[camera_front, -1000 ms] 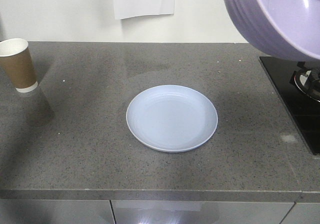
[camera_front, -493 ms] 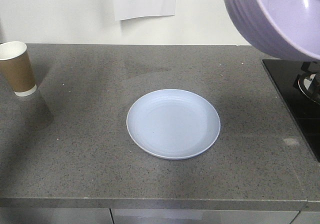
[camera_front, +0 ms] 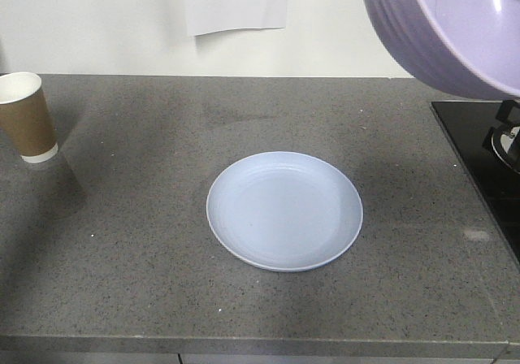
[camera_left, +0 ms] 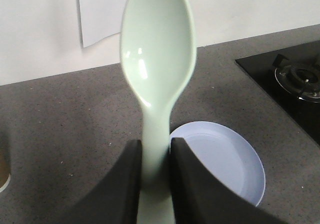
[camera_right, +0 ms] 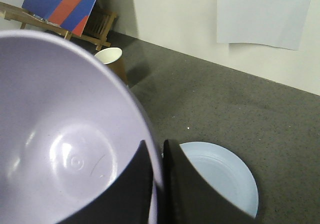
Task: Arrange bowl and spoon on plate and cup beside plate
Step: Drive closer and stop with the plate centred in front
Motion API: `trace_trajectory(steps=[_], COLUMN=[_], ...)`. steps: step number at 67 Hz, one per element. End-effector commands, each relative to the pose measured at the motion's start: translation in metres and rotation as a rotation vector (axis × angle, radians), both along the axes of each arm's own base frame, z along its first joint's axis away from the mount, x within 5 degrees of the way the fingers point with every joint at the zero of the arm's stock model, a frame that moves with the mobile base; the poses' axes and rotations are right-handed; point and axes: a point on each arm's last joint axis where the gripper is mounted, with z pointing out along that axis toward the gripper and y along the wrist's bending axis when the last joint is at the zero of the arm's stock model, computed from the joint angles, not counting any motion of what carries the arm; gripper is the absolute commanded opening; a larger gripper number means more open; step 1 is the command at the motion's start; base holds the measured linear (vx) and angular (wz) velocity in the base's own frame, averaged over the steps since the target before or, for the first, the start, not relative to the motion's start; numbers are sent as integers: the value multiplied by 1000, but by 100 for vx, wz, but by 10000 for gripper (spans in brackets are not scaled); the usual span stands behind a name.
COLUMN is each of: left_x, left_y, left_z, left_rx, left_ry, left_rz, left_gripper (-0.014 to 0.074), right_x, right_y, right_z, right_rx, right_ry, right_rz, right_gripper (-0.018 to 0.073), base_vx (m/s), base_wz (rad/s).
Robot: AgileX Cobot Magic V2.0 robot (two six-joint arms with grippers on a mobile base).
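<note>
**Spoon and bowl held above the counter**

The left gripper (camera_left: 156, 151) is closed on the spoon (camera_left: 157, 69) by its handle, with the long axis upright and the scoop on top, above the counter (camera_front: 146, 218) near the plate (camera_front: 284, 210). The right gripper (camera_right: 157, 156) pinches the tilted bowl (camera_right: 60, 134) by its rim, one finger inside and one outside. In the front view the cup (camera_front: 28, 120) stands upright at the left, well apart from the plate, with the hob (camera_front: 487, 161) at the right. The right wrist view adds a blue sign (camera_right: 60, 1) behind the cup.

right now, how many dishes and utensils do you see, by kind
round light blue plate: 1
lavender plastic bowl: 1
pale mint plastic spoon: 1
brown paper cup: 1
total: 4
</note>
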Motion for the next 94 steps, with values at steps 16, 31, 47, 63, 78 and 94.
trace_trajectory(steps=[16,31,47,63,78,94], left_x=[-7,-7,-7,-7,-7,-7], left_y=[-3,-3,-3,-3,-3,-3], left_z=[15,15,15,15,15,15], left_rx=[-45,-45,-45,-45,-45,-45], left_ry=[-94,-94,-94,-94,-94,-94], left_rz=[-3,-3,-3,-3,-3,-3], left_gripper=[-8,-8,-8,-8,-8,-8], right_x=[-8,-8,-8,-8,-8,-8], right_y=[2,2,2,2,2,2], right_z=[15,15,15,15,15,15], right_rx=[52,52,52,52,52,52], right_ry=[-79,-79,-79,-79,-79,-79], right_rz=[-6,-6,-6,-6,-6,-6], right_gripper=[-6,-6,-6,-6,-6,-6], base_vx=[4,4,4,4,5,5], base_wz=[1,1,1,1,1,1])
